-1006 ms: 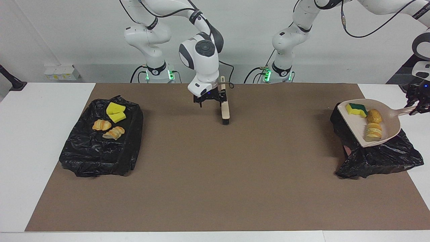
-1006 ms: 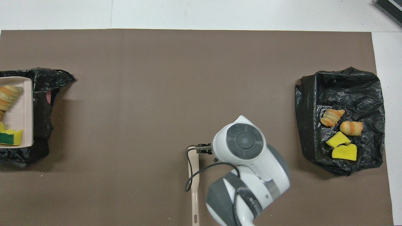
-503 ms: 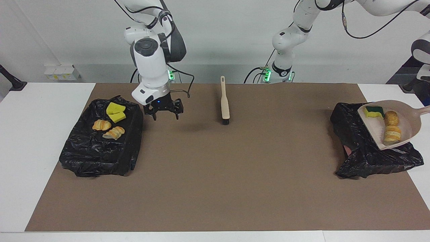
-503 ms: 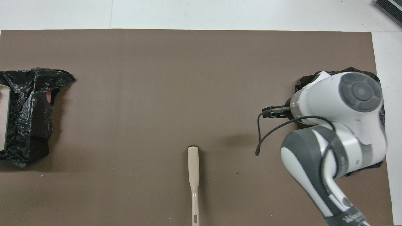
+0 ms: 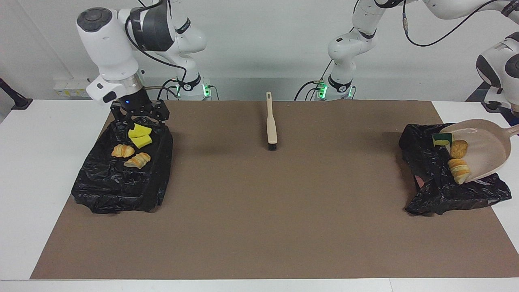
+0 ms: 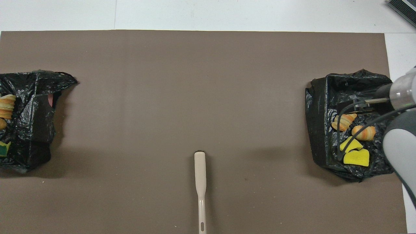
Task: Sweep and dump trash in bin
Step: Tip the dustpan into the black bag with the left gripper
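Observation:
The beige dustpan is tilted over the black bag at the left arm's end of the table. Its handle runs out of the facing view, so my left gripper is out of view. Trash lies at the pan's lower lip: a yellow-green sponge chunk and two bread bits. In the overhead view the bread bits and the sponge chunk show over that bag. My right gripper is open and empty over the edge nearer the robots of the black-lined bin.
The bin holds two yellow sponge chunks and two croissant bits. The beige brush lies on the brown mat midway between the arms, near the robots; it also shows in the overhead view.
My right gripper left the brush on the mat and swung to over the bin at its end. The dustpan tilted more, the trash slid to its lip, and my left gripper went out of view.

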Robot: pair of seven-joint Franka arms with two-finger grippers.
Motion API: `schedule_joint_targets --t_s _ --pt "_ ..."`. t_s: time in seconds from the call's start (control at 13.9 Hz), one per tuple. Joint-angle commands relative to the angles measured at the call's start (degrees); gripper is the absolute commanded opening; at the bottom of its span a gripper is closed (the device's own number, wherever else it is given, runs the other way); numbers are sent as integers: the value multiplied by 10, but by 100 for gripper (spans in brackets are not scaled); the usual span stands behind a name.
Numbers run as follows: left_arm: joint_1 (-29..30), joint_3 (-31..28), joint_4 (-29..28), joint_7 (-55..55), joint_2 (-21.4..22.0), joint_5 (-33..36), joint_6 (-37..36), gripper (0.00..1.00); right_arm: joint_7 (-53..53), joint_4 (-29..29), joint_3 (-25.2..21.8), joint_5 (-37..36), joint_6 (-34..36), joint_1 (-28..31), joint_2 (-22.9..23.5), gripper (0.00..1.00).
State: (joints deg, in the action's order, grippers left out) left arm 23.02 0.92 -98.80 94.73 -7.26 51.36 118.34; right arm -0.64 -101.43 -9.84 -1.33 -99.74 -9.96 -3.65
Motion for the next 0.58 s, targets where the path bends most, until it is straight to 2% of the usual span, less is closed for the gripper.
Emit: schedule_joint_targets --t_s 0.0,0.22,0.36,0.5 --pt "-9 -5 -23 -7 48 56 -11 0 -42 22 -17 -4 47 -1 -27 100" --pt "-8 -4 -17 -3 63 61 -12 0 -79 90 -22 -10 102 13 -8 100" --pt "-10 2 -14 -9 66 51 -34 0 -85 86 -16 -3 104 31 -13 100" --pt "-33 4 -14 -36 68 -4 -75 0 -88 82 -11 5 117 43 -17 100"
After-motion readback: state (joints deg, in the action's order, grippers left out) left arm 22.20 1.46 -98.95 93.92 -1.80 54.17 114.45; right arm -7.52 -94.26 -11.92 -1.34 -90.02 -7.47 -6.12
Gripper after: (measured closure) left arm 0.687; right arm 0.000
